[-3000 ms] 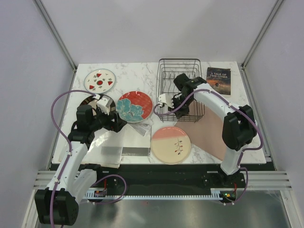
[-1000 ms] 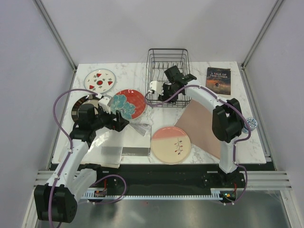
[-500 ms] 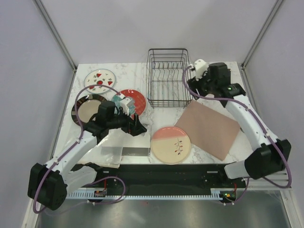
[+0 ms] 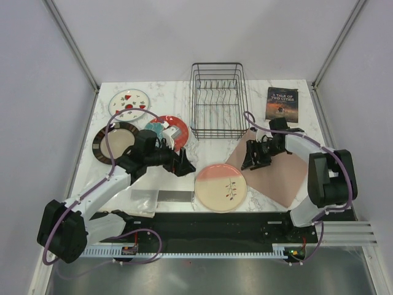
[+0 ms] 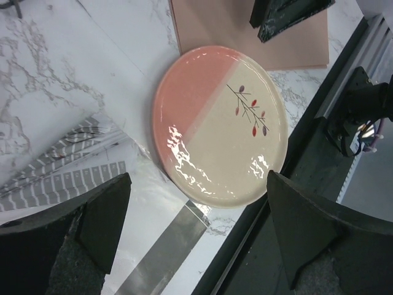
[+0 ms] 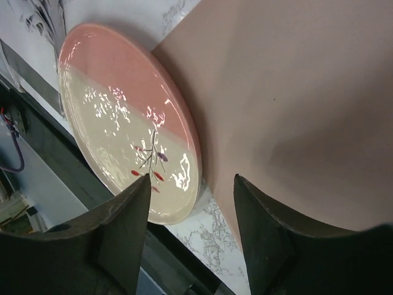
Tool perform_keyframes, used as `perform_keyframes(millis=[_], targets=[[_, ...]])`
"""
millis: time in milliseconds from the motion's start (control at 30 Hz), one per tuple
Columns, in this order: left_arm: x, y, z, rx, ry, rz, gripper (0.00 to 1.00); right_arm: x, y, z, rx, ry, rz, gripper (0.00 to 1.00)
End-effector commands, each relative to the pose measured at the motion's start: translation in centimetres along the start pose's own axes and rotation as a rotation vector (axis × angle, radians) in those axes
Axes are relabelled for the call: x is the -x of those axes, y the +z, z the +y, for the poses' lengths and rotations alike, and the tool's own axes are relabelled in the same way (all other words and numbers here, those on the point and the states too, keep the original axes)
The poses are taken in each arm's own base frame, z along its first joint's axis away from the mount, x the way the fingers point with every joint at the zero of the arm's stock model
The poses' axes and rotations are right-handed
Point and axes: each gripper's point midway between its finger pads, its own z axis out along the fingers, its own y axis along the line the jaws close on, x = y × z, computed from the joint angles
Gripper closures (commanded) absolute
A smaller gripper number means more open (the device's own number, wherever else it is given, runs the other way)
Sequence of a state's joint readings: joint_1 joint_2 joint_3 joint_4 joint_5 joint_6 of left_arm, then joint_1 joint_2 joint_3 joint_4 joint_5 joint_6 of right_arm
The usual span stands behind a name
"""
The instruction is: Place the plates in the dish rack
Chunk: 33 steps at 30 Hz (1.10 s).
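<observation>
Pink-and-cream plate (image 4: 221, 187) flat; right claw (image 4: 256, 162), apart, dropped from rack (image 4: 217, 64) to mat (image 4: 284, 175); left claw (image 4: 183, 165) apart.

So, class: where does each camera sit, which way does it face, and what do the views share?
Top external: high behind the arms, looking down on the dish rack; both arms show.
Left wrist: on the left gripper, facing the pink-and-cream plate; its fingers show.
Right wrist: on the right gripper, facing the mat; its fingers show.
Shared by all: that plate.
</observation>
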<state>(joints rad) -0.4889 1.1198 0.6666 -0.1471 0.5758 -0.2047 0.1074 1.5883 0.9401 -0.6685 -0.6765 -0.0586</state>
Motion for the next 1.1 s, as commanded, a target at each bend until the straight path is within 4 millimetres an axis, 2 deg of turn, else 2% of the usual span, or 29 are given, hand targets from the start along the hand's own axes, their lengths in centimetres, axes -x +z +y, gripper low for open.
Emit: perform_keyframes(millis=[0,133,200,333,467,567,667,700,767,867,900,967,1000,1067], targets=[[3.2,-0.4,0.6,0.037,0.069,-0.071,0.01,0.7,1.2,0.2,0.069,0.038,0.015,0.37],[1.9,-0.6,0.8,0.034,-0.011,-0.039,0.02,-0.5,2.7,-0.5,0.108,0.069,0.096,0.39],[0.2,-0.6,-0.1,-0.025,-0.063,0.002,0.06,-1.0,3.0,-0.7,0.112,0.071,0.117,0.39],[-2.5,-0.2,-0.3,-0.050,-0.163,0.063,0.24,-2.3,3.7,-1.0,0.124,0.088,0.163,0.41],[-4.6,0.4,0.0,-0.054,-0.238,0.112,0.33,-3.1,4.5,-0.8,0.118,0.070,0.197,0.41],[-5.4,0.7,0.1,-0.053,-0.295,0.141,0.35,-3.3,5.2,-1.0,0.055,0.033,0.225,0.43],[-5.1,0.8,0.2,-0.045,-0.277,0.114,0.36,-3.1,5.8,-1.2,0.009,-0.002,0.243,0.45],[-5.0,0.8,0.2,-0.042,-0.272,0.108,0.36,-3.2,6.0,-1.8,-0.030,0.012,0.252,0.45],[-4.7,0.8,0.3,-0.037,-0.257,0.099,0.35,-3.4,6.3,-2.6,-0.070,0.028,0.268,0.52],[-4.4,0.8,0.2,-0.042,-0.241,0.092,0.34,-3.0,6.4,-3.1,-0.099,0.022,0.265,0.70],[-4.3,0.7,0.3,-0.041,-0.232,0.088,0.32,-2.7,6.3,-3.2,-0.102,0.015,0.259,0.79],[-4.0,0.7,0.5,-0.027,-0.214,0.076,0.29,-2.4,6.1,-3.2,-0.104,0.005,0.249,0.88],[-3.8,0.7,0.6,-0.024,-0.205,0.071,0.25,-2.3,5.7,-2.9,-0.102,-0.003,0.235,0.95],[-3.2,0.7,0.8,-0.014,-0.174,0.055,0.21,-2.1,5.1,-2.3,-0.085,-0.018,0.213,1.00]])
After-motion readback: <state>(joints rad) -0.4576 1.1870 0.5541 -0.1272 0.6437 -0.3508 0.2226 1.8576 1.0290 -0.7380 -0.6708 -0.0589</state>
